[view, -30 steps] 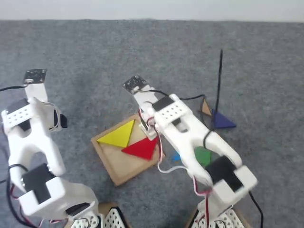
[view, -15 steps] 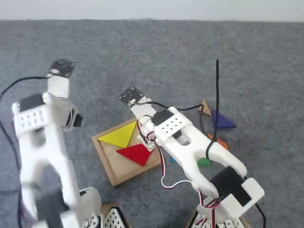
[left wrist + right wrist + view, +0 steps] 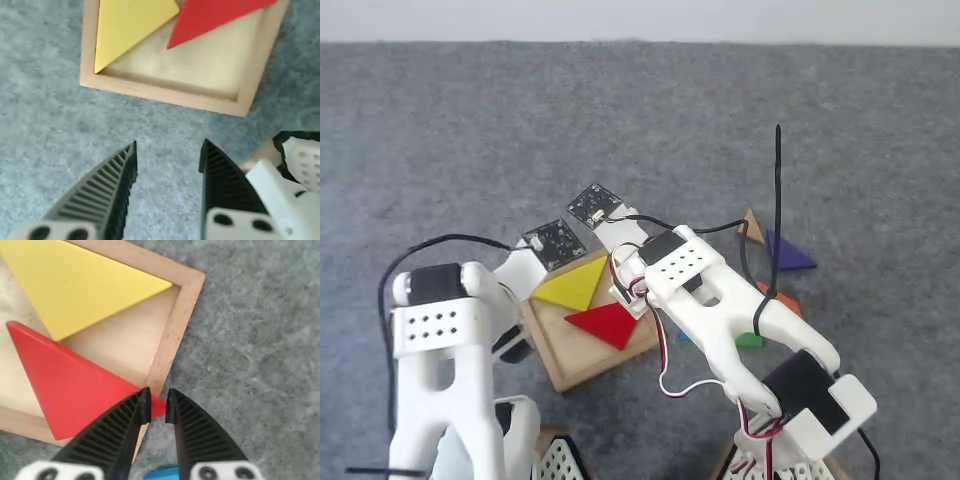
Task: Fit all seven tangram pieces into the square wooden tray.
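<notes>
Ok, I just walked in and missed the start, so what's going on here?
Two robot arms are fitting tangram pieces into a wooden tray. A yellow triangle and a red triangle lie in it. The right tool is closed on a corner of the red triangle that overhangs the tray's rim. The left tool hangs open over the carpet beside the tray. Other pieces, among them a blue triangle, lie outside the tray on the carpet.

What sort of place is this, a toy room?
Likely a small robotics test bench: a left arm and a right arm, white with exposed wiring, at a grey carpeted table over a square wooden tray with a red triangle.
</notes>
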Tool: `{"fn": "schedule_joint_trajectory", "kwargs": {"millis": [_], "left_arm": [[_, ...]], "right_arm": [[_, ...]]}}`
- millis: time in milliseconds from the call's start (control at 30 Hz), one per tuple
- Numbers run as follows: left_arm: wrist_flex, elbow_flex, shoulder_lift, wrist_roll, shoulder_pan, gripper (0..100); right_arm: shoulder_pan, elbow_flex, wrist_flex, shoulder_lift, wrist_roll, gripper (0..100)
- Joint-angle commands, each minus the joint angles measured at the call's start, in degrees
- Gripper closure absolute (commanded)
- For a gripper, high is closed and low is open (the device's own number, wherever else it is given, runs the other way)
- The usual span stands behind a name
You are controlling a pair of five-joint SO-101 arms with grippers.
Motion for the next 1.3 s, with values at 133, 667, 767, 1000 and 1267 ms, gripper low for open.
{"fn": "schedule_joint_trajectory", "kwargs": {"millis": [133,667,767,1000,1267], "left_arm": [[-10.99,7.69,-1.41,0.09,3.52,80],[-13.36,8.13,-1.32,8.35,12.31,80],[-13.36,7.87,-1.32,12.04,18.90,80],[-18.11,9.54,-1.23,14.07,21.27,80],[-21.98,11.47,-1.41,18.11,13.01,80]], "right_arm": [[0.13,2.11,2.33,-2.24,0.70,92.9],[-0.04,4.22,1.27,-2.15,-1.14,92.9],[-0.04,4.22,1.27,-2.15,-0.97,92.9],[0.75,4.22,1.36,-2.59,-0.88,92.9],[0.75,4.48,1.27,-2.15,-1.32,92.9]]}}
